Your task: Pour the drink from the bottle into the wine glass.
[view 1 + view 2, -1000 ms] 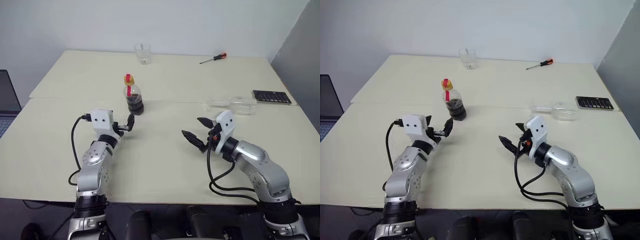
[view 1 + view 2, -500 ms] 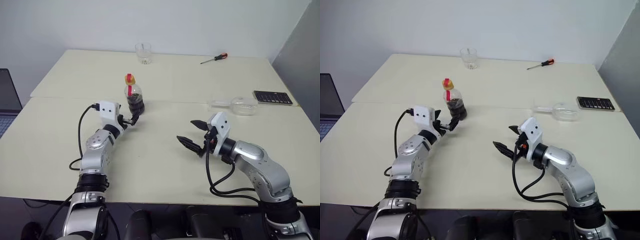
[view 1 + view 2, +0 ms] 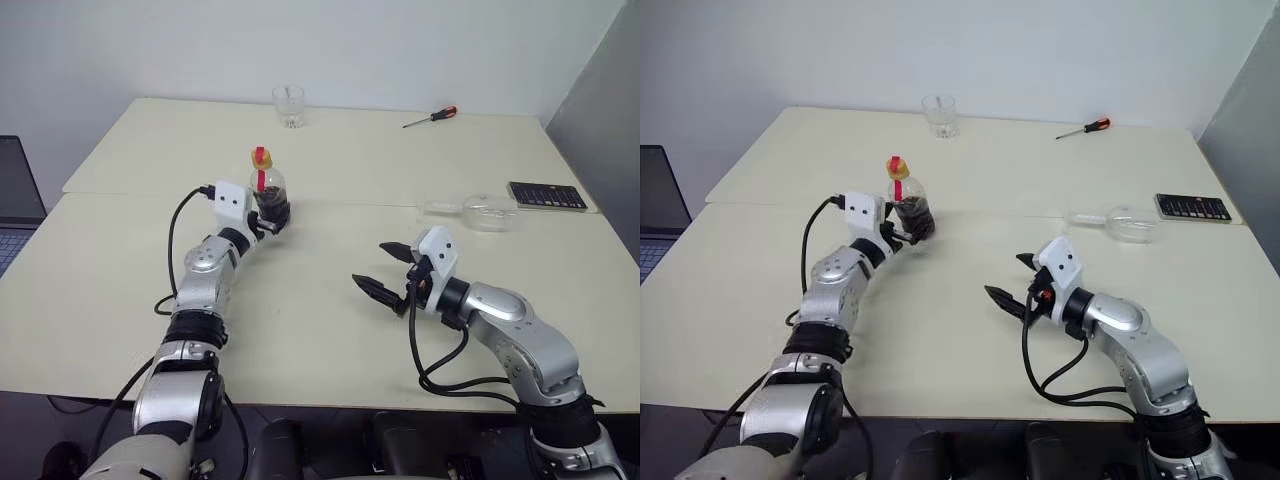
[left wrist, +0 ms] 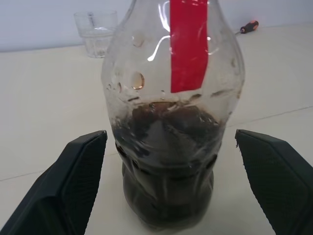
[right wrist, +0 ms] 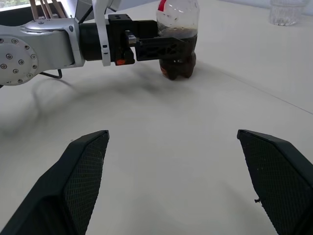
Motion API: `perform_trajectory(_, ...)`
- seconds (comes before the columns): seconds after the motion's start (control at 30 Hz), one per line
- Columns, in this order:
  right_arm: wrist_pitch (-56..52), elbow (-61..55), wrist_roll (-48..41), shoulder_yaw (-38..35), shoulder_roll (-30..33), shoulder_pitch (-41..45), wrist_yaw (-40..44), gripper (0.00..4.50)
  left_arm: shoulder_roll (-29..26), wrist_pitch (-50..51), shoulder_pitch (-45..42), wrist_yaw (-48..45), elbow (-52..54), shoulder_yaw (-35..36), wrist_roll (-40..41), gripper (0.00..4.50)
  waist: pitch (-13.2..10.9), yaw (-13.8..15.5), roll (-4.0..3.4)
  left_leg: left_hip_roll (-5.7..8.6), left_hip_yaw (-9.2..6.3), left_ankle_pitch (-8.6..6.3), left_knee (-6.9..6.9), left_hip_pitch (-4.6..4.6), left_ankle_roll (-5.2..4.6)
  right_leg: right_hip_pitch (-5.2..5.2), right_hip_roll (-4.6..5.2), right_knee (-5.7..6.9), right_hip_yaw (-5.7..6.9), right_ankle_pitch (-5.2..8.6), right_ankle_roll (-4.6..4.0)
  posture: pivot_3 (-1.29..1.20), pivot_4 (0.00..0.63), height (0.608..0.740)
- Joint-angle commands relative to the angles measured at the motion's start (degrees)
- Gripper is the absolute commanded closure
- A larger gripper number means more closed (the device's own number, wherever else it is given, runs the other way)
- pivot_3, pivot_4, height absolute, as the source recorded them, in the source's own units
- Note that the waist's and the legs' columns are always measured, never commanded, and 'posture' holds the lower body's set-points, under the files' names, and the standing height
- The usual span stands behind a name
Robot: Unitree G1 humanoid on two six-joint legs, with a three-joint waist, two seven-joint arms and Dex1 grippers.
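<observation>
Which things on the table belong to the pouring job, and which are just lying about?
Job:
bottle with dark drink, standing between the open left gripper's fingers
wine glass, lying on its side
open right gripper

Lying about:
tumbler
screwdriver
dark flat device
laptop at the left edge

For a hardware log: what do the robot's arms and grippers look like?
Both arms are silver-grey metal with rounded joint housings and black bands. Each wrist carries a white boxy block, and a black cable loops along each arm. The left gripper and right gripper each have two black pointed fingers with cross-hatched inner pads.
</observation>
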State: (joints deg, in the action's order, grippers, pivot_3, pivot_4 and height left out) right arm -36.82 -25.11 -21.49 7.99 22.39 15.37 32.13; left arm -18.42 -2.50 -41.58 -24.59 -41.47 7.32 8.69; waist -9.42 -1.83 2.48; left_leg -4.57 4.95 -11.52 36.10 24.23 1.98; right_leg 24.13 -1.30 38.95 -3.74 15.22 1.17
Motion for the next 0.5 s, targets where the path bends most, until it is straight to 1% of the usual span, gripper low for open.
perform_trajectory(0.03, 0.5, -3.1, -0.1, -0.7, 0.4, 0.0, -0.4, 0.0, -0.2, -3.0, -2.7, -0.1, -2.3, 0.3, -0.5, 0.03, 0.0, 0.0, 0.0, 0.0, 0.0, 0.0, 0.0, 0.0, 0.0, 0.0, 0.0, 0.0, 0.0, 0.0, 0.0, 0.0, 0.15, 0.74)
perform_trajectory(0.43, -0.2, -4.7, 0.0, -1.1, 0.9, -1.0, -2.2, 0.0, 0.8, -9.0, -13.3, 0.7, -18.5, -0.4, -2.9, 0.03, 0.0, 0.0, 0.02, 0.0, -0.02, 0.0, 0.03, 0.08, 0.0, 0.03, 0.01, 0.0, 0.07, 0.0, 0.0, 0.0, 0.15, 0.74)
perform_trajectory(0.5, -0.3, -4.9, 0.0, -1.1, 1.0, -1.2, -2.5, 0.0, 1.0, -9.4, -14.2, 0.9, -20.3, -0.4, -3.3, 0.41, 0.0, 0.1, 0.02, 0.0, -0.07, 0.01, 0.04, 0.12, 0.0, 0.04, 0.0, 0.01, 0.16, 0.0, 0.0, 0.0, 0.15, 0.74)
